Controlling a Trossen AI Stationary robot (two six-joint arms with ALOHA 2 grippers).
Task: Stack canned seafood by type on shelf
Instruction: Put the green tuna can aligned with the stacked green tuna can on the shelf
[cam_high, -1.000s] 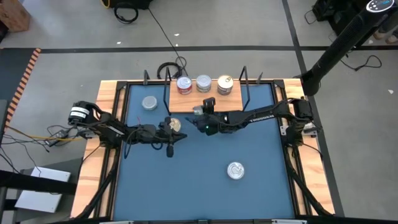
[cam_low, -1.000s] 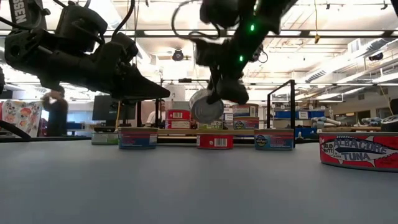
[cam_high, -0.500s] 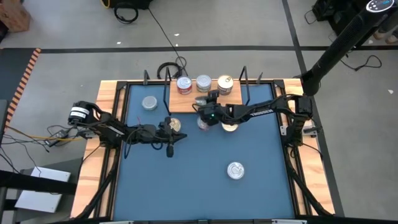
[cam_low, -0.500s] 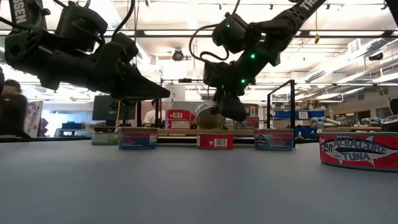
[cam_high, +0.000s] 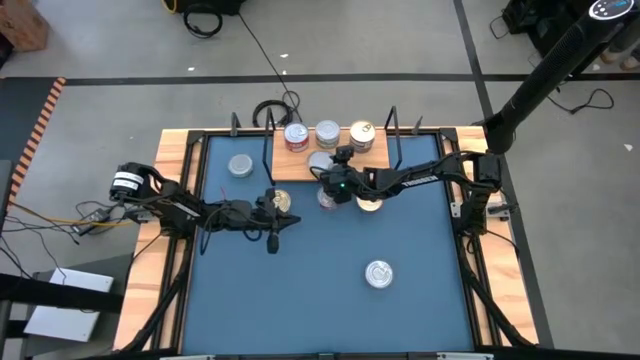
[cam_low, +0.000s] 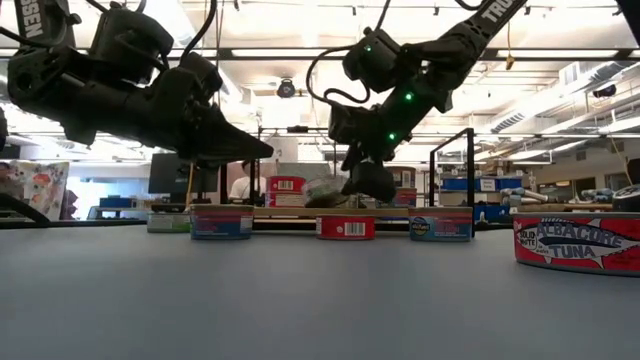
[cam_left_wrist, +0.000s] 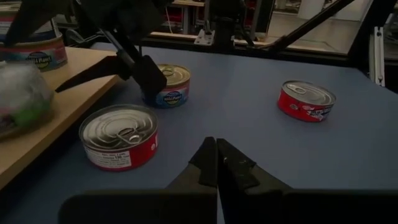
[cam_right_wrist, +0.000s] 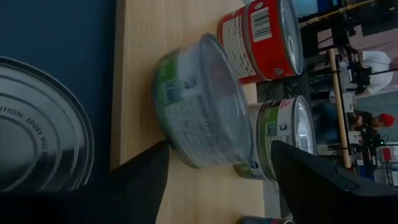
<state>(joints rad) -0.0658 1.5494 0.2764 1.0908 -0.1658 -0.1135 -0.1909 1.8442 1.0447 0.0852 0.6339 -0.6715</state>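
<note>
Since the earlier frames the right tool (cam_high: 322, 163) has carried its tin down from mid-air onto the shelf (cam_high: 300, 170) and spread its fingers; the green-labelled tin (cam_right_wrist: 199, 102) now lies flat on the board between them, lid up, not gripped. Far left on the blue surface (cam_high: 300, 290) sits a lone silver tin (cam_high: 240, 165). The left tool (cam_high: 273, 240) hovers over the surface, fingers pressed together, empty. On the shelf's back edge stand a red tin (cam_high: 296, 136), a silver tin (cam_high: 327, 132) and a gold-topped tin (cam_high: 361, 135). Another tin (cam_high: 378, 273) rests nearer the front. Behind, an open workshop with ceiling lights.
</note>
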